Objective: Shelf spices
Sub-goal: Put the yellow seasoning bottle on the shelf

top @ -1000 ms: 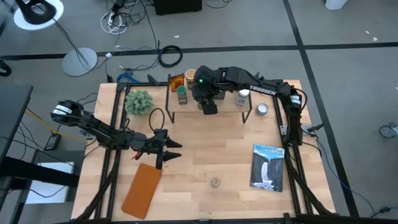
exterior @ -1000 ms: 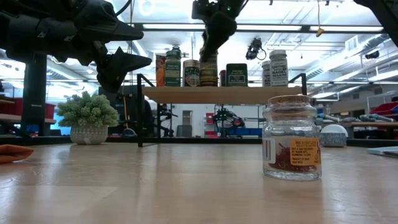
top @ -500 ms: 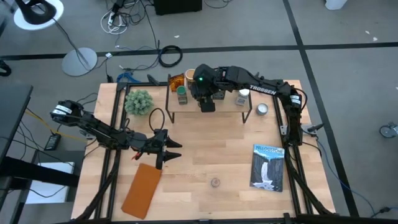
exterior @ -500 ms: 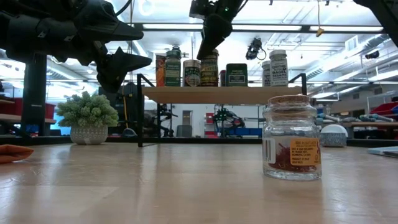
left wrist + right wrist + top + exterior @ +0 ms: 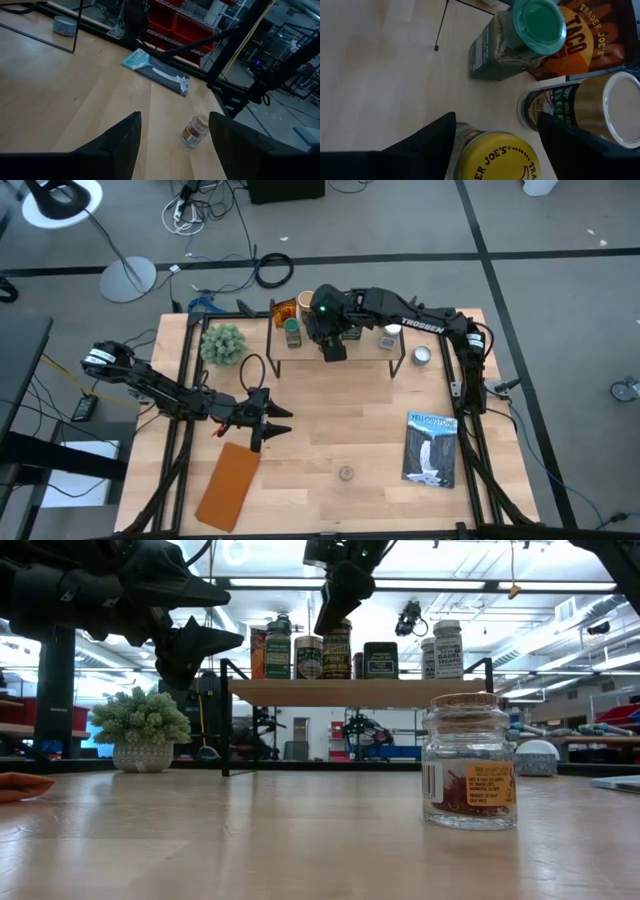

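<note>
High view shows you the right hand (image 5: 333,350) hanging over the front middle of the shelf (image 5: 365,352), which stands at the far side of the table (image 5: 330,430), while the left hand (image 5: 268,423) waits well apart over the near-left part of the table, just above an orange-brown flat pouch (image 5: 229,485). In the right wrist view your right hand's two dark fingers (image 5: 427,142) stand apart with nothing between them, directly over a yellow-lidded jar (image 5: 495,155) on the shelf board; just beyond it you see a green-lidded jar (image 5: 517,40), an amber packet (image 5: 590,35) marked with the word TACO, and a white-lidded jar (image 5: 585,110) beside them. The low view shows you the spices lined upright along the shelf: the amber packet and the green-lidded jar at one end, then a short jar (image 5: 308,657), the yellow-lidded jar right below the right hand, a black box (image 5: 380,660) and two white-capped jars (image 5: 447,649) toward the other end. The left wrist view shows your left hand's fingers (image 5: 117,145) spread apart and empty above bare wood, with a cork-topped glass jar (image 5: 194,131) of red spice standing alone on the table beyond them; in the low view that same jar stands near the camera, well apart from the shelf. A blue-and-white flat packet (image 5: 431,447) lies near the table's right edge, a small silver round tin (image 5: 421,356) sits just beside the shelf's right end, and a potted green plant (image 5: 222,343) stands off its left end
</note>
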